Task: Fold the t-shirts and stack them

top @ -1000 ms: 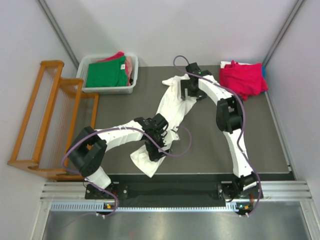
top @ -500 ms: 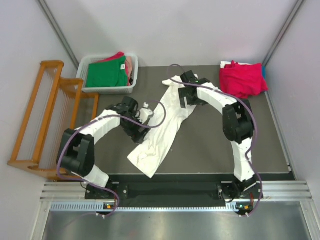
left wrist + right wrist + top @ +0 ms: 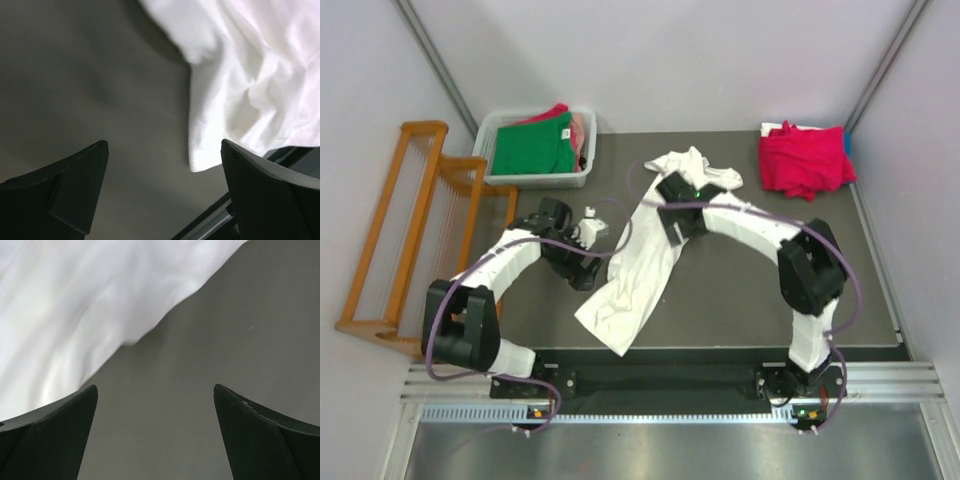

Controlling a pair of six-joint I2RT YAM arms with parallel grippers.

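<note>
sprawling long and rumpled, soft white t-shirt point(image 3: 640, 275), left hand point(image 3: 164, 145) and right hand point(image 3: 155, 387) released

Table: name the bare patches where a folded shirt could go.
Bare table lies between the white t-shirt and the right arm, and past that arm, nearer than the red pile. Crowded: the middle, and the far-left corner with the basket.
</note>
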